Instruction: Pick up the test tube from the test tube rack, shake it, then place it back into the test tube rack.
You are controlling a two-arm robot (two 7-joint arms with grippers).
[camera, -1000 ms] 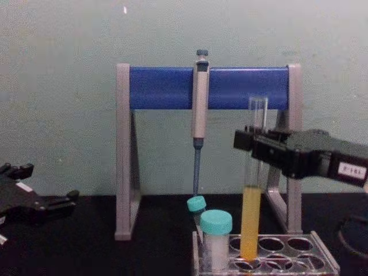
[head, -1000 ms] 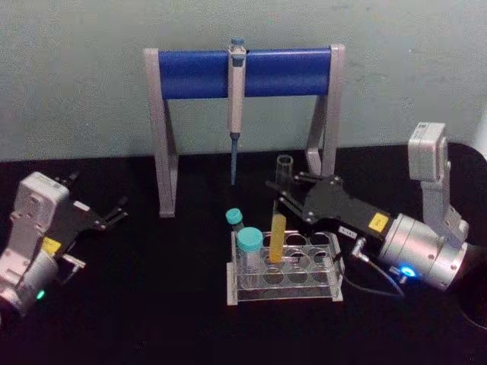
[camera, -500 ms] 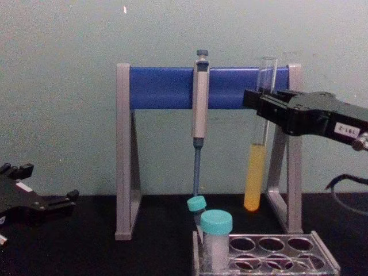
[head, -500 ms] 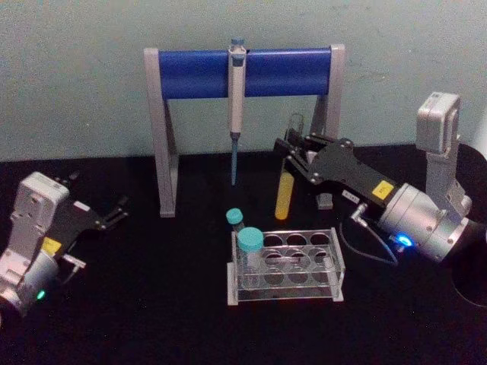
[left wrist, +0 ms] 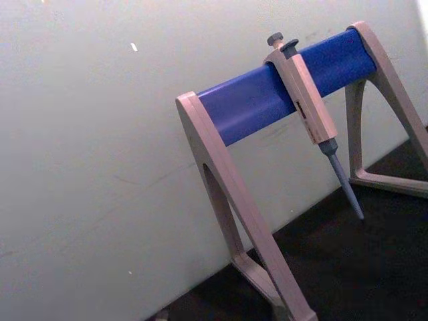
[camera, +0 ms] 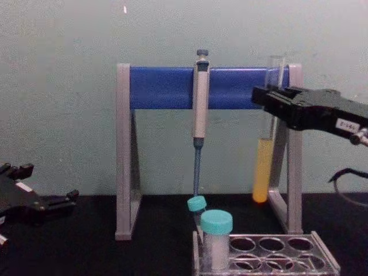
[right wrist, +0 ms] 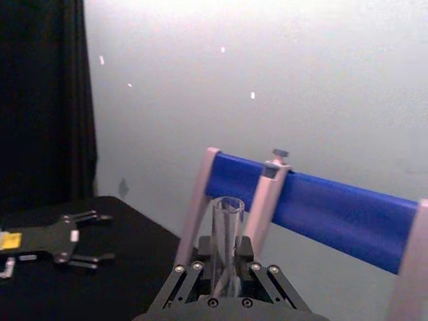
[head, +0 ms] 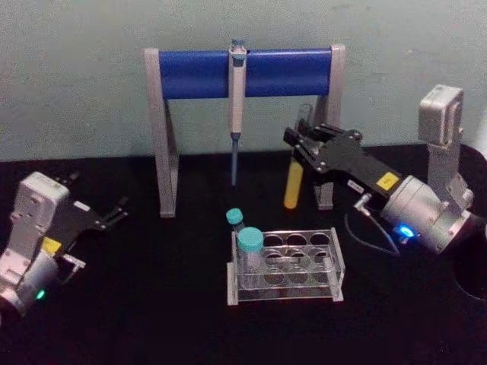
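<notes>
Our right end effector (head: pixel 302 146) has carried the tube (head: pixel 293 186) up and right, clear of the rack (head: pixel 283 298), pinching it upright by the stand's (head: pixel 190 74) right leg. Shaking comes next, gently, we judge: it's uncapped. Left end effector (head: pixel 114 214) idles left, spread.

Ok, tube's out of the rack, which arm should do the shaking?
Right. The right gripper holds the test tube, lifted clear of the test tube rack, so it can probably shake straight away. The left gripper rests open far to the left, away from the tube.

Black table (head: pixel 152 312): test tube rack (head: pixel 285 268), pipette stand (head: pixel 164 137)
</notes>
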